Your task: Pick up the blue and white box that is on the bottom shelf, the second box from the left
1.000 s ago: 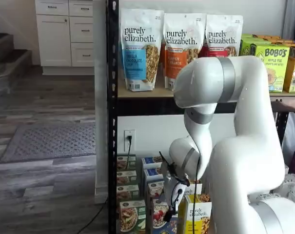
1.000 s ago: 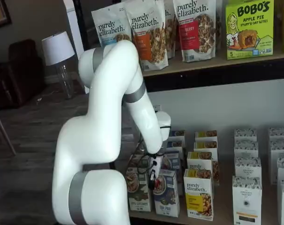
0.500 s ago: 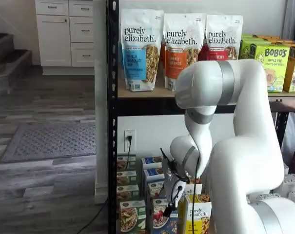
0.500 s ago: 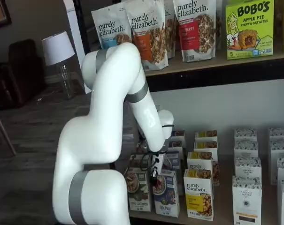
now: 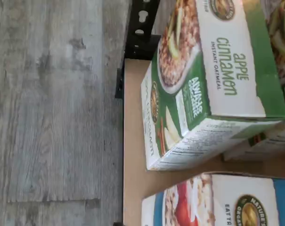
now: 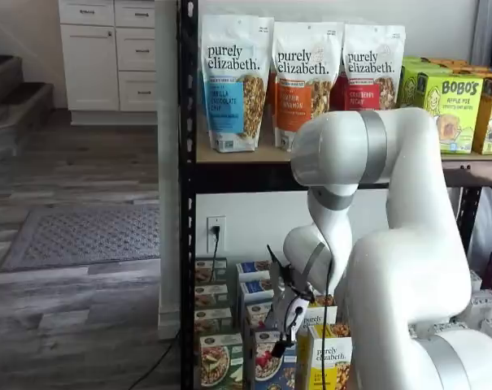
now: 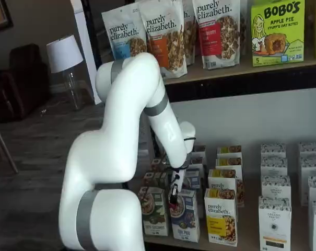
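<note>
The blue and white box [image 7: 185,217] stands at the front of the bottom shelf [image 7: 241,241], between a green box [image 7: 153,212] and a yellow-and-white box [image 7: 221,218]. It also shows in a shelf view [image 6: 266,364]. My gripper [image 7: 174,195] hangs in front of the blue box's upper left corner, black fingers pointing down, with nothing held. Seen side-on [image 6: 281,331], it sits just in front of that box. The wrist view shows the green apple cinnamon box [image 5: 208,80] standing beside the blue and white box [image 5: 217,202] on the tan shelf board [image 5: 133,141].
Rows of more boxes run back behind the front ones and off to the right [image 7: 275,209]. The black rack post [image 6: 186,244] stands left of the boxes. Bags and green boxes fill the upper shelf [image 6: 237,81]. Grey wood floor [image 5: 52,103] lies before the shelf edge.
The arm's upper links have swung a little to the right, and the gripper has edged slightly toward the blue box. No box has moved.
</note>
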{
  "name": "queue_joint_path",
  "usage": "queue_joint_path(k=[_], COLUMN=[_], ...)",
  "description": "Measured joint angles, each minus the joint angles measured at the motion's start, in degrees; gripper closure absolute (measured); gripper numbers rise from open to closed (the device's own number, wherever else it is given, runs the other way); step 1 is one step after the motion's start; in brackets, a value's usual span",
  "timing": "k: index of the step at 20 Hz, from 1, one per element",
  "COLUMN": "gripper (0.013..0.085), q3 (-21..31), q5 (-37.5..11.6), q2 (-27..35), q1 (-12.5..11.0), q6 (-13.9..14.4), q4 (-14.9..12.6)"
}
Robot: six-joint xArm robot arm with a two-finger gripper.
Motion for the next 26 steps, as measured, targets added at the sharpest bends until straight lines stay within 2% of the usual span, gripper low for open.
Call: queue_joint_path(k=[15, 26], gripper=[0.013, 0.013], q3=[-5.0, -7.6], q5=[-0.2, -0.1], q2=[4.3, 6.5], q1=[-0.3, -0.5], q6=[2.9, 3.7], q4=[-3.5, -4.6])
